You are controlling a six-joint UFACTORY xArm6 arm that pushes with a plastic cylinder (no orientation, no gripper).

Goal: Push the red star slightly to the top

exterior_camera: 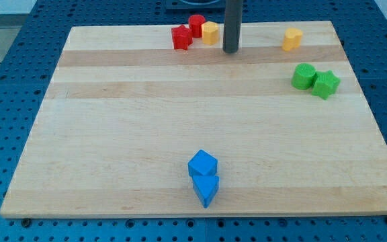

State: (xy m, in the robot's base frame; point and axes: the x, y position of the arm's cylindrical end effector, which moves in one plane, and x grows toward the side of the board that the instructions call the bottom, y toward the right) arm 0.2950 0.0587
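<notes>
The red star (181,37) lies near the board's top edge, left of centre. A red cylinder (197,25) touches it at its upper right, and a yellow block (210,32) sits just right of that. My tip (230,51) rests on the board a short way to the right of the yellow block and a little lower than the red star. The rod stands upright and touches no block.
The wooden board (113,134) lies on a blue perforated table. A yellow block (291,39) sits at the top right. A green cylinder (304,76) and a green star (326,83) sit at the right. A blue cube (202,164) and a blue block (206,189) touch near the bottom edge.
</notes>
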